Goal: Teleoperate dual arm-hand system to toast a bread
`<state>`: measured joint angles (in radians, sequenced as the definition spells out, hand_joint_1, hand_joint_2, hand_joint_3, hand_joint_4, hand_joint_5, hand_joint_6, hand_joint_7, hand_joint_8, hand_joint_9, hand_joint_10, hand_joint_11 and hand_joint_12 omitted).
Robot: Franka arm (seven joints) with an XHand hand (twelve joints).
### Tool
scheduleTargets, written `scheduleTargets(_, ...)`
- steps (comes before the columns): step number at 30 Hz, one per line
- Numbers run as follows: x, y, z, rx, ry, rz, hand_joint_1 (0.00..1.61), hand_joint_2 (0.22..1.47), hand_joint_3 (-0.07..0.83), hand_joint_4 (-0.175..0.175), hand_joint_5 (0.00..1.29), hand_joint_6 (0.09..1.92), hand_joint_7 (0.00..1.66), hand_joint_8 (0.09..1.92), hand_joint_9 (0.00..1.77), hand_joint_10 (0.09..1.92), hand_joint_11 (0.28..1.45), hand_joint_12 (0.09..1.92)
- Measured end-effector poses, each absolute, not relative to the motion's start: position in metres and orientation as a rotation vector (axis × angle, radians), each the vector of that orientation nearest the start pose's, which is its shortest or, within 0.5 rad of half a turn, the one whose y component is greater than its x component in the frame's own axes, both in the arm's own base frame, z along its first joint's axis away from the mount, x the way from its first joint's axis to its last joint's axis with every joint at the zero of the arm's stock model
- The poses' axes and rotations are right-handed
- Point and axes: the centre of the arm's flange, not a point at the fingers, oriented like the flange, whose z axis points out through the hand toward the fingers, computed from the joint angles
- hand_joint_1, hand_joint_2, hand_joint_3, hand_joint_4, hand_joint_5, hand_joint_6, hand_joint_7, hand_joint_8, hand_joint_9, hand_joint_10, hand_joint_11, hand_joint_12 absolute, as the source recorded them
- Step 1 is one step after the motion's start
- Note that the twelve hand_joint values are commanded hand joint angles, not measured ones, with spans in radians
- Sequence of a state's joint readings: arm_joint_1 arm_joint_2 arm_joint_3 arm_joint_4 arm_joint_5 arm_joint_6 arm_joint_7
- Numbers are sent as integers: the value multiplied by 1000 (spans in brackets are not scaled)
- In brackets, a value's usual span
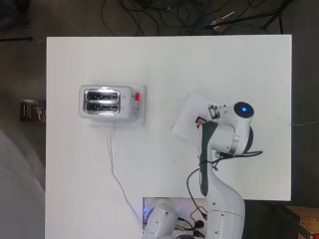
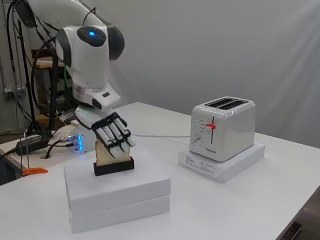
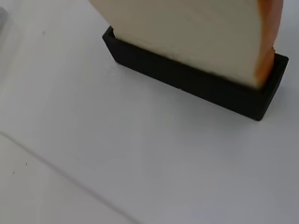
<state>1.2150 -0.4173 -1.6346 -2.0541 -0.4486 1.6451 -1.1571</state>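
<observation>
The robot hand [image 2: 114, 136] is curling its fingers around the bread slice [image 2: 104, 154] at center left. The black holder [image 2: 114, 166] is propping it upright, probably for easy grabbing, while the toaster [image 2: 223, 128] is waiting at right.

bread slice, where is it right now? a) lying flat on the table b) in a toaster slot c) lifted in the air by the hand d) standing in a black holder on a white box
d: the bread slice stands upright in the black holder, which sits on the white box, with the hand at the slice.
</observation>
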Motion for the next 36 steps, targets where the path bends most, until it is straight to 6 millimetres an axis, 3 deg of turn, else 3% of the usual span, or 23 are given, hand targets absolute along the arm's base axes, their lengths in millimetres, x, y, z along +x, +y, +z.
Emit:
scheduleTargets(5,423,-271,374,-2527,-1312,441,392,978,-7,13,373,87,504,87,630,87,488,87)
scheduleTargets(6,420,-272,372,-2525,-1310,445,435,1007,-2,29,459,87,583,87,701,87,517,87)
scheduleTargets(7,418,-273,370,-2525,-1302,446,780,1042,0,-42,619,416,761,295,846,351,625,87)
scheduleTargets(8,417,-276,369,-2529,-1288,442,998,1087,3,-88,707,736,892,620,973,617,736,89)
scheduleTargets(9,415,-281,366,-2536,-1274,439,1117,1127,3,-127,732,942,953,867,1050,799,764,244)
scheduleTargets(11,410,-288,361,-2553,-1247,432,1203,1173,1,-164,720,1141,986,1100,1113,921,693,553)
scheduleTargets(14,407,-287,363,-2590,-1212,427,1224,1184,3,-175,691,1256,1018,1085,1217,603,676,486)
scheduleTargets(17,417,-276,366,-2593,-1226,426,1235,1166,5,-175,712,1244,1067,990,1351,291,707,450)
scheduleTargets(20,424,-270,367,-2577,-1235,419,1237,1164,0,-175,714,1257,1084,941,1404,113,718,388)
scheduleTargets(22,430,-269,380,-2586,-1240,381,1224,1191,3,-175,661,1320,1029,1035,1409,87,730,366)
scheduleTargets(24,444,-259,413,-2606,-1270,314,1212,1217,1,-175,618,1361,976,1137,1418,87,739,394)
scheduleTargets(26,465,-231,458,-2605,-1351,211,1208,1227,0,-175,603,1372,956,1178,1426,87,737,430)
scheduleTargets(29,495,-164,511,-2540,-1527,87,1207,1230,0,-175,598,1377,950,1188,1415,87,715,434)
scheduleTargets(32,510,-110,531,-2475,-1625,17,1212,1217,4,-175,613,1374,978,1129,1392,87,734,264)
scheduleTargets(36,527,-25,528,-2326,-1826,1,1222,1197,-1,-175,648,1334,1024,1046,1399,87,754,92)
